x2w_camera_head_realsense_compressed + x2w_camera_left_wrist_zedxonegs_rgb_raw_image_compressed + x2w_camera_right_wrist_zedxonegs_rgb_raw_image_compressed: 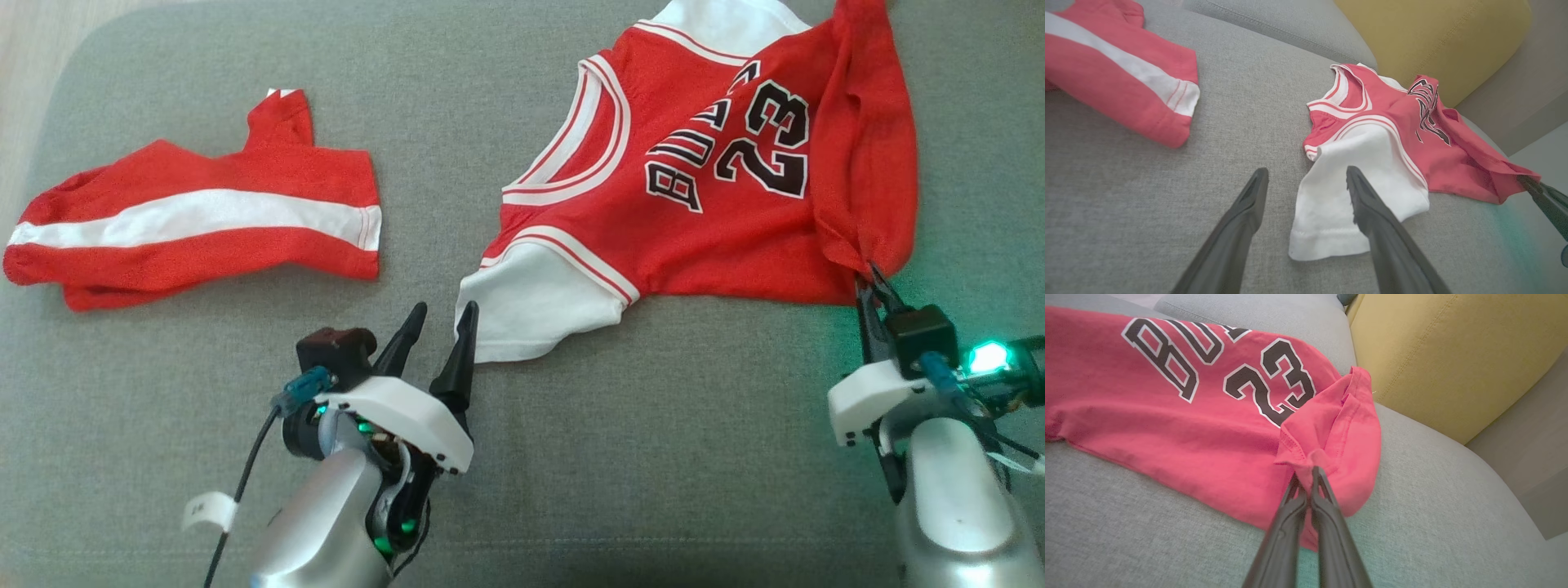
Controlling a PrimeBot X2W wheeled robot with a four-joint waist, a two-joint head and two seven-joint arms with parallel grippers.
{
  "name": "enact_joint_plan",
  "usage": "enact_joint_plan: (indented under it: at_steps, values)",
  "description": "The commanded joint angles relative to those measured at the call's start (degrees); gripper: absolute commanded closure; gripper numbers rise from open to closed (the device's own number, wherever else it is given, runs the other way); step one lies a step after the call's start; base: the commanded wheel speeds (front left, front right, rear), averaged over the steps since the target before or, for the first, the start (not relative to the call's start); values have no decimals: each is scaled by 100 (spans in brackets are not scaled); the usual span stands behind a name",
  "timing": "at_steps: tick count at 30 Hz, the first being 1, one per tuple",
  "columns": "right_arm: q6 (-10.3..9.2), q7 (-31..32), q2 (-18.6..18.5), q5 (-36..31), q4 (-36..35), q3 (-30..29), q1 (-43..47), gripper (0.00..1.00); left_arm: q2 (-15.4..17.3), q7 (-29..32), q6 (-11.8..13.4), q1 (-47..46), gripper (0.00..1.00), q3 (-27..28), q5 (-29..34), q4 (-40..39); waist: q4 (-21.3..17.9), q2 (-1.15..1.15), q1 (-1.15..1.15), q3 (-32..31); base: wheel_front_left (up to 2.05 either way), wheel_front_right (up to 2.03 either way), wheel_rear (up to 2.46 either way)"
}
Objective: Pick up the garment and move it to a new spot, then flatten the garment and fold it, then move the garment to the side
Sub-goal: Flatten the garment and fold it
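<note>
2 red pieces of clothing lie on the grey sofa seat point(571, 490). The garment point(718, 229) being worked, a red jersey with white sleeves, black lettering and the number 23, is spread across the far right of the seat, print side up. Its neckline points toward the middle of the seat. 1 white sleeve point(531, 302) reaches toward the robot. The hem side on the right is folded back over part of the front.

At the near right corner of that fold, the right gripper point(867, 278) has its jaws pressed together, pinching a small bunch of the red hem cloth. The right wrist view shows the fabric puckered at the fingertips point(1318, 477).

The left gripper point(445, 314) sits just beside the near edge of the white sleeve, jaws spread wide and holding nothing. Whether a finger touches the sleeve I cannot tell.

Well apart on the left lies a pair of red shorts point(196, 216) with 1 white stripe. Behind the seat stands a yellow cushion point(1453, 355).
</note>
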Motion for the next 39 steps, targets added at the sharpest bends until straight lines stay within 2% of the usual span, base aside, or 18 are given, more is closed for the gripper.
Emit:
enact_joint_plan:
  at_steps: [1,6,8,15,19,21,28,39]
  values:
    - [37,-81,-11,74,-164,81,-222,100,23,-71,13,-253,0,158,-39,-113,-5,0,0,-19,0,0,0]
    - [37,-96,-9,565,-146,-200,-298,100,23,-71,18,-259,0,118,-40,1,-25,0,0,-73,0,0,0]
    - [37,-24,-8,1020,-110,-397,-365,100,23,-71,17,-254,0,96,-44,58,-43,0,0,-105,0,0,0]
    - [37,537,-7,2353,-22,-1233,-613,100,23,-15,-6,-287,0,-124,-105,406,-134,0,0,-171,0,0,0]
    - [37,783,-7,2873,45,-1430,-726,100,23,25,51,-348,0,-180,-120,596,-214,0,0,-173,0,0,0]
    - [37,843,-7,2985,55,-1392,-750,100,23,65,45,-389,0,-220,-112,693,-259,0,0,-164,0,0,0]
    - [37,876,-6,3190,81,-1145,-734,100,23,428,-217,-428,0,-524,-250,831,-389,0,0,-150,0,0,0]
    - [37,799,-6,3183,170,-1056,-743,100,43,1167,-111,-347,0,-762,-315,930,-450,0,0,-202,0,0,0]
